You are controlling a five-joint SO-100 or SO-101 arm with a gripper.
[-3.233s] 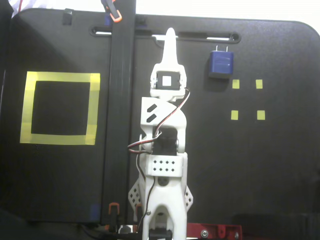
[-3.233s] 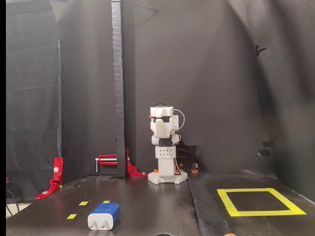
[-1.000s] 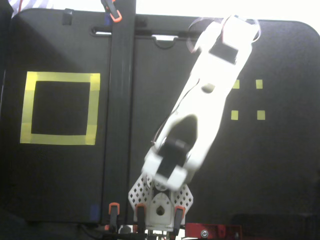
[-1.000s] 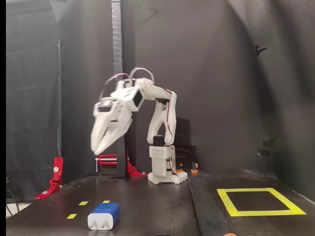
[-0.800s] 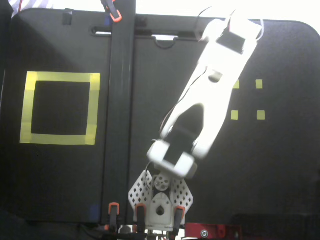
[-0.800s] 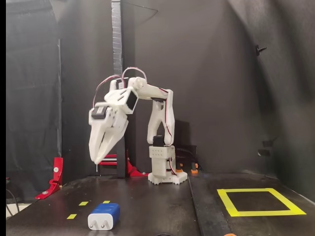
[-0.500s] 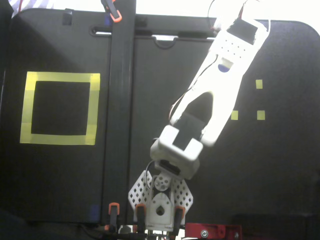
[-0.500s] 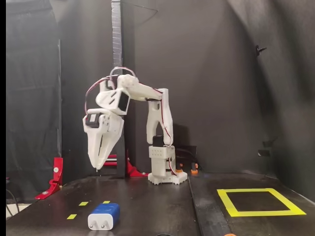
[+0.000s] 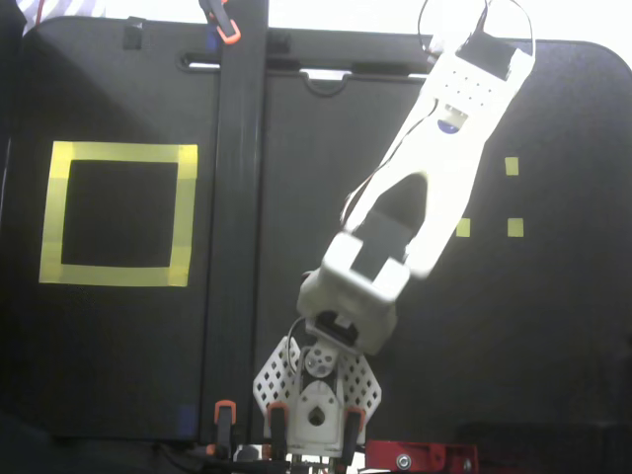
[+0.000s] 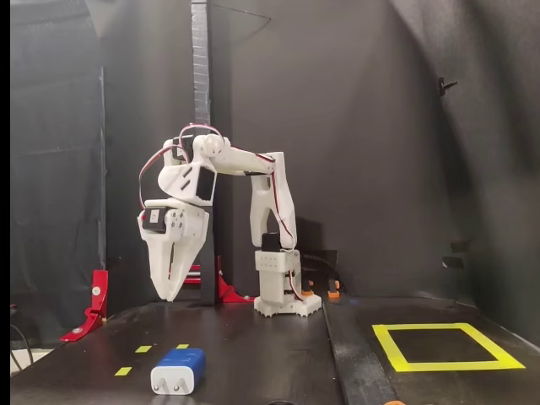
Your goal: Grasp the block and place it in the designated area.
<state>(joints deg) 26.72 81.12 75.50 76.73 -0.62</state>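
The block [image 10: 178, 370], dark blue on top with a pale face and two prongs toward the camera, lies flat on the black table at the front left. In a fixed view from above only a blue speck of the block [image 9: 450, 125] peeks past the white arm [image 9: 434, 188], which reaches up and to the right and hides the fingers. My gripper [image 10: 169, 295] hangs fingers-down above the block, slightly left of it and clear of it. Its tips look together with nothing between them. The designated area [image 9: 118, 154], a yellow tape square, lies far left from above and as the designated area [image 10: 447, 366] at the front right.
A black upright post [image 10: 202, 169] stands beside the arm's base [image 10: 287, 304]; from above a flat black strip runs between arm and yellow frame. Tiny yellow squares [image 9: 514, 227] lie near the block. Red clamps [image 10: 94, 304] sit at the left edge.
The arm has unfolded from its rest pose, swung toward the block and tipped its gripper downward. Over the last second the gripper has lowered toward the block. The block has not moved.
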